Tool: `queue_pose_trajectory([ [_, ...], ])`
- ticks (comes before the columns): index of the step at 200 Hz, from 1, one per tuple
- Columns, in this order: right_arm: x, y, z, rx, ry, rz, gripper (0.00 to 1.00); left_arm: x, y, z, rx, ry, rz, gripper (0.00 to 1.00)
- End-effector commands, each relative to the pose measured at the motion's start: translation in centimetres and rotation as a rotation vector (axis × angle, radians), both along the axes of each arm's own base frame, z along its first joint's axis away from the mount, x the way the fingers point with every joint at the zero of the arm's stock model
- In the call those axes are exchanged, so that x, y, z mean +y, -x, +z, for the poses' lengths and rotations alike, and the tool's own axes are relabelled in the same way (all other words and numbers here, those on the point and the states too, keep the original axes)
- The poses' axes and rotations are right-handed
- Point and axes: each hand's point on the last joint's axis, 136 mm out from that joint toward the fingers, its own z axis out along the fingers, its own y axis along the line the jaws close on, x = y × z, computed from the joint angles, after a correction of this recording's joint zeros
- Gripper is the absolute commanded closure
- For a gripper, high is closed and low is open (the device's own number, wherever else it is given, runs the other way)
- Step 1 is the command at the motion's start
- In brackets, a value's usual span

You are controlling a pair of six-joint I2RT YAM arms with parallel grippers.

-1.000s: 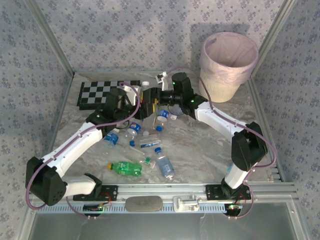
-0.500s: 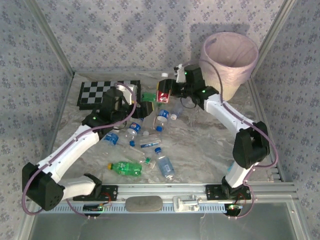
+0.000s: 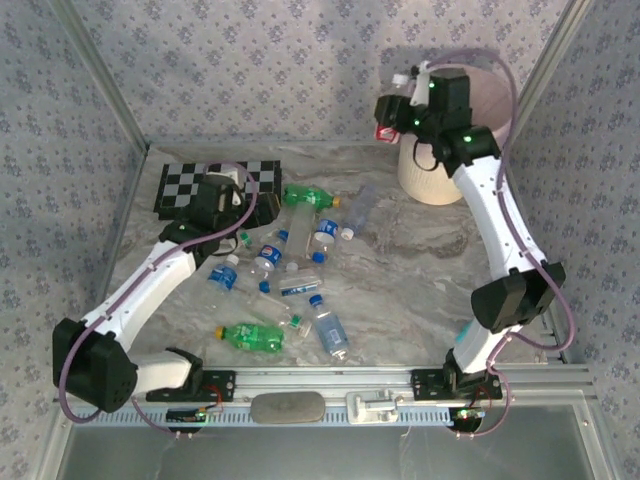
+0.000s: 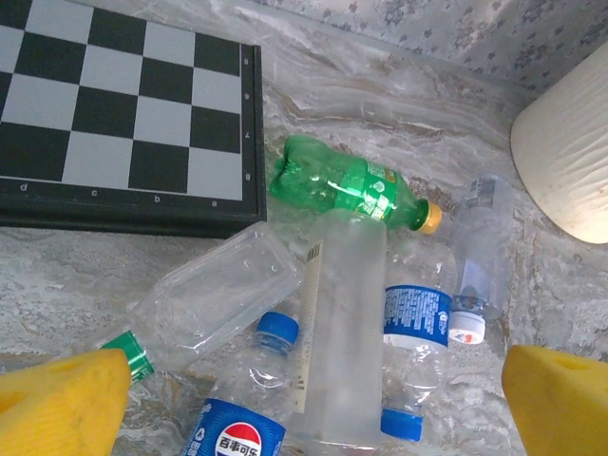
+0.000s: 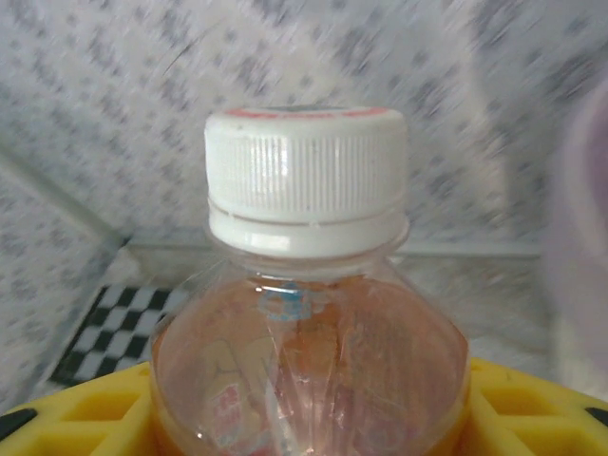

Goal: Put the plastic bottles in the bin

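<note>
Top external, right end effector (image 3: 395,108) clamping white-capped bottle (image 5: 309,313) beside bin (image 3: 428,182) rim, left end effector (image 4: 304,399) spread

Around me stand walls (image 3: 250,70) papered grey-blue with small flower sprigs, with slanting metal posts (image 3: 100,75) in front of them. I work over a table (image 3: 400,290) of pale marbled grey, a metal rail (image 3: 330,379) along its near edge. The light is soft and even
</note>
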Motion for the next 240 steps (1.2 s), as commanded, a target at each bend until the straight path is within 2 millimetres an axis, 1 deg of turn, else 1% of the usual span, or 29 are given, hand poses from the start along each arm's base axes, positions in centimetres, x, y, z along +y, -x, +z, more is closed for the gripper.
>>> queue_pose_trajectory([
  [1,-3.7,-1.8,0.0,-0.021,0.123,-0.13,0.42,0.0,0.2,-0.3,0.015,0.012,0.004,0.0],
  [19,-6.2,-3.4,0.1,-0.044,0.186,-0.225,0.41,0.3,0.5,-0.7,0.026,0.007,0.015,0.0],
  [42,-8.9,-5.3,-0.5,-0.05,0.274,-0.316,0.41,0.8,0.7,-0.9,0.025,-0.006,0.032,0.0],
  [62,-10.3,-6.5,-0.9,-0.045,0.339,-0.362,0.4,1.3,0.9,-0.8,0.018,-0.025,0.048,0.0],
  [77,-11.0,-7.3,-1.5,-0.037,0.377,-0.378,0.4,1.7,0.9,-0.7,0.01,-0.034,0.061,0.0],
  [95,-11.4,-8.0,-2.4,-0.013,0.416,-0.387,0.39,1.9,0.8,-0.6,0.007,-0.038,0.071,0.0],
  [126,-11.6,-8.6,-4.6,0.04,0.443,-0.38,0.37,2.0,0.6,-0.7,0.01,-0.041,0.079,0.0],
  [142,-11.8,-9.0,-5.3,0.052,0.435,-0.386,0.32,2.3,0.6,-0.6,0.008,-0.06,0.082,0.0],
  [146,-11.9,-8.8,-5.9,0.076,0.439,-0.382,0.3,2.4,0.5,-0.6,0.007,-0.068,0.086,0.0],
  [156,-12.0,-8.8,-6.0,0.082,0.432,-0.386,0.25,2.9,0.5,-0.4,0.004,-0.09,0.095,0.0],
  [175,-12.2,-8.9,-5.8,0.078,0.423,-0.394,0.14,3.6,0.5,0.0,-0.001,-0.125,0.104,0.0],
  [193,-12.2,-8.7,-4.7,0.059,0.415,-0.4,0.06,4.2,0.6,0.2,-0.004,-0.134,0.117,0.0],
  [220,-11.7,-7.8,-2.9,0.036,0.376,-0.385,0.0,5.1,0.7,0.1,-0.004,-0.133,0.138,0.0],
  [240,-10.8,-6.7,-1.8,0.022,0.336,-0.354,0.0,6.3,0.9,-0.4,0.018,-0.142,0.162,0.0],
])
